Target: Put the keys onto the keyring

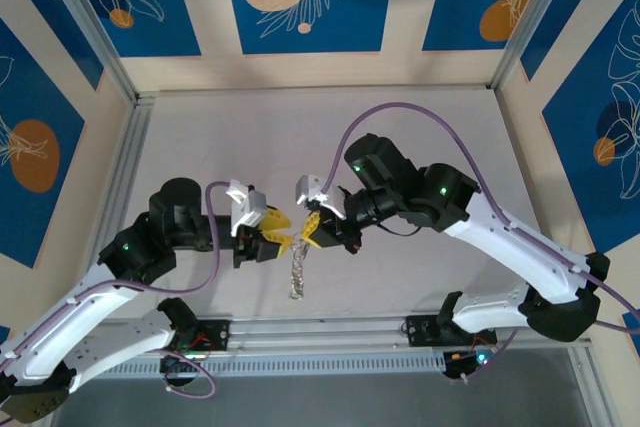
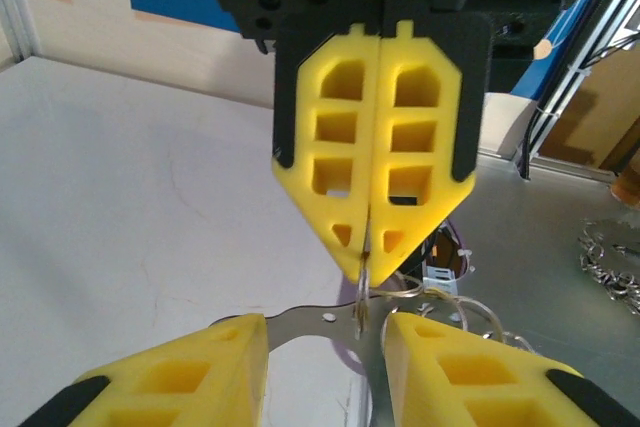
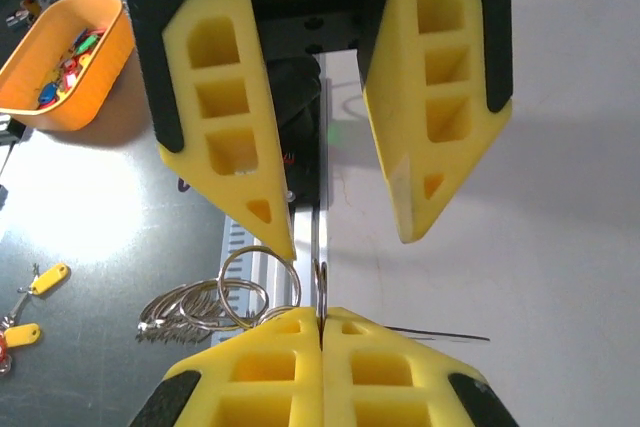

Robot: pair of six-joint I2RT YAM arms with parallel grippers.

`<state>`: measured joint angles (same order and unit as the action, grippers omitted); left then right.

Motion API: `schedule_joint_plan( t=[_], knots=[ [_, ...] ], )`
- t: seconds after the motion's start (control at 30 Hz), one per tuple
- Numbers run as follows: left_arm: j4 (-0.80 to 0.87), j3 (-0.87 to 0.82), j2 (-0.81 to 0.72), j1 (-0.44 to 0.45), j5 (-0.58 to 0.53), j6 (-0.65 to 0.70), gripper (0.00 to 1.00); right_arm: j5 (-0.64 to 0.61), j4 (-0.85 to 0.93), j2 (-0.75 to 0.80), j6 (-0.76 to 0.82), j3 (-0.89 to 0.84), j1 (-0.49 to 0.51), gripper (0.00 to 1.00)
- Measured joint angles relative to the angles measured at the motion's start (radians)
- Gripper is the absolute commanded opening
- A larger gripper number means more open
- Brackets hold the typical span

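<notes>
Above the surface (image 1: 300, 137), the right claw (image 3: 320, 315) is clenched on the keyring (image 2: 362, 299) while the left claw (image 2: 325, 325) stands released.

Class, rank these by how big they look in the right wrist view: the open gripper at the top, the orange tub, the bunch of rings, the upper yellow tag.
1. The left gripper: largest, but also nearest.
2. The orange tub and the bunch of rings: about alike, so unranked.
3. The upper yellow tag: smallest.

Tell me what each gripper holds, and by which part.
Right gripper, shut, pinches the thin silver metal keyring by its rim between its fingertips. Left gripper is open, with no clear grip on anything.
</notes>
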<state>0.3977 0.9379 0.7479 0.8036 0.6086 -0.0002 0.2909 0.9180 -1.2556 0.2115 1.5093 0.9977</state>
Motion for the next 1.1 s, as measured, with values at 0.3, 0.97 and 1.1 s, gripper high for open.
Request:
schedule_joint_plan(
  t=[0.3,0.97,1.1],
  knots=[
    [0.0,0.002,0.0,0.0,0.031,0.01,0.34,0.0,0.031,-0.037,0.041,0.08,0.013,0.0],
    [-0.001,0.002,0.004,0.0,0.061,0.026,0.06,-0.032,0.07,-0.079,0.085,0.101,0.043,0.0],
    [-0.024,0.002,0.007,0.0,0.064,0.025,0.06,-0.032,0.042,-0.055,0.088,0.085,0.043,0.0]
  ],
)
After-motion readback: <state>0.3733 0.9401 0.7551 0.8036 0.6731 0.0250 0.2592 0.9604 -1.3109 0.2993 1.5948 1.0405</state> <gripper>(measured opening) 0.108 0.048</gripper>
